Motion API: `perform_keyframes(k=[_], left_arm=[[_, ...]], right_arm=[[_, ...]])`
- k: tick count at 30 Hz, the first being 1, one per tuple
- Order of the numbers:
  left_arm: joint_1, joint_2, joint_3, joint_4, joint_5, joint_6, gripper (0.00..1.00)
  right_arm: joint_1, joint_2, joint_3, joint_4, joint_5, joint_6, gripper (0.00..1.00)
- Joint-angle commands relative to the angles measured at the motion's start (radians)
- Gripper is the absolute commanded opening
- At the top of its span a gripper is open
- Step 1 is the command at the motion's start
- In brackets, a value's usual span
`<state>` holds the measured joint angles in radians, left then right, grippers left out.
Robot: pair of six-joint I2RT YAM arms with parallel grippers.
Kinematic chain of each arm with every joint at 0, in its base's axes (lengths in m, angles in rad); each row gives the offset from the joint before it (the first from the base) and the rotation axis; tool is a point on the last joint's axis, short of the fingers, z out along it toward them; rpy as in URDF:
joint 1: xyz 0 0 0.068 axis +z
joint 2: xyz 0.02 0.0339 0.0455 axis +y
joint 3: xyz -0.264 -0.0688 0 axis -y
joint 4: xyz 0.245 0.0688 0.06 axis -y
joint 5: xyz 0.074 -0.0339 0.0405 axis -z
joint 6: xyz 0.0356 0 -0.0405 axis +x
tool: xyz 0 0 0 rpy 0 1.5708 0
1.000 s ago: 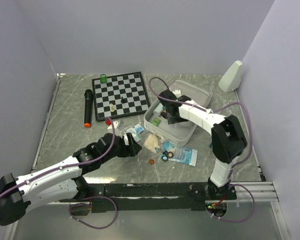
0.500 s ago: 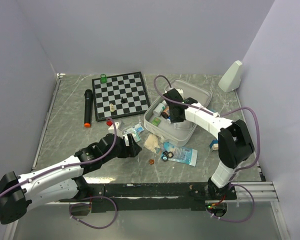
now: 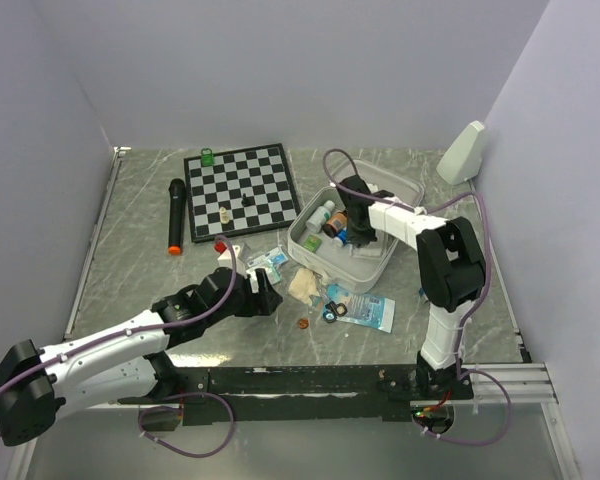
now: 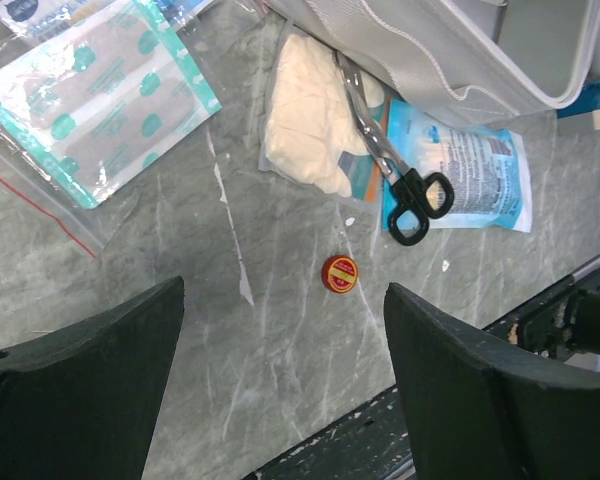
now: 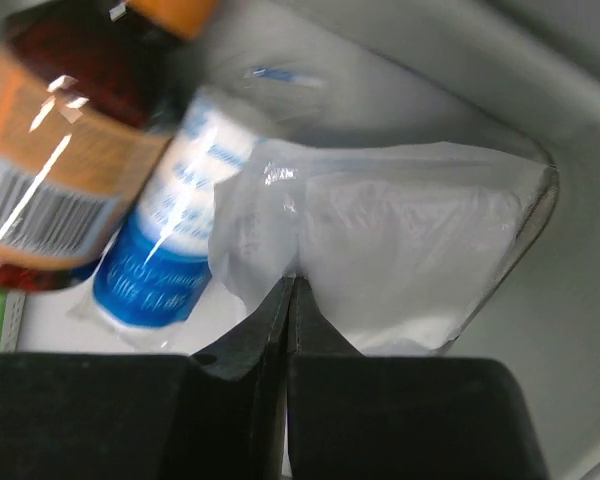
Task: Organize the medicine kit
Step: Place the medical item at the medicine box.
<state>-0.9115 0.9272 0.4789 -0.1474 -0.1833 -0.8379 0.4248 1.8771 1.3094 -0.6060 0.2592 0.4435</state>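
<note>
Top external: left arm pose? — A

Stretched low across the bench [image 3: 130,260] from bottom left, forearm angled up and right. The left gripper [image 3: 267,296] sits just left of the loose supplies, jaws wide, nothing between them. — B

Right arm? — A

Elbow folded high, forearm reaching back and left. The right gripper [image 3: 360,238] points down into the open medicine kit [image 3: 372,268]. The kit sits right of the chessboard [image 3: 242,185], lid hinged back. — B

What do the wrist views add? — A

Right wrist: fingers closed flat together, tips at the near edge of a clear pouch [image 5: 410,250] with white filling. The film creases up from the tips and looks pinched. Beside it are a blue-and-white bottle [image 5: 170,220] and an amber bottle [image 5: 50,150] with an orange label and barcode, blurred. The top view can't resolve those jaws.

Left wrist: black-handled scissors [image 4: 385,160] lie across a bagged cream wad [image 4: 305,125], handles over a blue-and-white sachet [image 4: 475,180]. A small round red tin [image 4: 340,272] sits alone, framed between the two fingers. Teal-printed plaster strips [image 4: 100,110] in a zip bag are top left. — B

Surfaces? — A

Bench is grey, marbled and smooth. The kit is a white soft shell with rounded corners and a mesh-textured wall. A black microphone [image 3: 176,213] with an orange end lies left of the chessboard. — B
</note>
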Motion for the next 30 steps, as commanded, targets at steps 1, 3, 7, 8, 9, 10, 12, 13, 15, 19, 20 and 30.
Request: perform_keyframes(k=[1,3,7,8,9,10,12,13,15,19,20,30], left_arm=[[-0.003,-0.005,0.023,-0.003,-0.033,0.016,0.85],[-0.004,-0.016,0.018,-0.001,-0.039,0.014,0.85],[-0.003,-0.024,0.015,0.008,-0.044,0.017,0.86],[-0.003,-0.018,0.018,0.006,-0.044,0.017,0.86],[-0.004,-0.016,0.021,0.005,-0.042,0.019,0.86],[-0.004,-0.014,0.023,0.003,-0.045,0.016,0.85],[-0.003,-0.014,0.024,-0.001,-0.045,0.013,0.85],[-0.003,-0.017,0.023,-0.001,-0.045,0.011,0.85],[-0.003,-0.024,0.021,0.000,-0.044,0.007,0.86],[-0.003,-0.024,0.024,0.002,-0.050,-0.003,0.86],[-0.003,-0.019,0.026,0.002,-0.047,-0.006,0.86],[-0.003,-0.021,0.024,-0.011,-0.050,-0.033,0.86]], right_arm=[[-0.046,-0.031,0.002,0.011,0.014,0.098,0.00],[-0.058,-0.055,-0.021,0.026,0.012,0.119,0.00],[-0.063,-0.084,-0.038,0.054,-0.026,0.116,0.00],[-0.063,-0.094,-0.041,0.066,-0.047,0.113,0.05],[-0.063,-0.108,-0.045,0.078,-0.066,0.110,0.14],[-0.060,-0.124,-0.047,0.087,-0.078,0.110,0.20],[-0.058,-0.153,-0.047,0.095,-0.093,0.113,0.35],[-0.055,-0.173,-0.047,0.098,-0.097,0.115,0.41],[-0.049,-0.211,-0.045,0.098,-0.098,0.115,0.49],[-0.034,-0.249,-0.033,0.084,-0.101,0.095,0.50],[-0.034,-0.248,-0.036,0.083,-0.098,0.092,0.49],[-0.089,-0.079,-0.018,0.049,-0.055,0.116,0.12]])
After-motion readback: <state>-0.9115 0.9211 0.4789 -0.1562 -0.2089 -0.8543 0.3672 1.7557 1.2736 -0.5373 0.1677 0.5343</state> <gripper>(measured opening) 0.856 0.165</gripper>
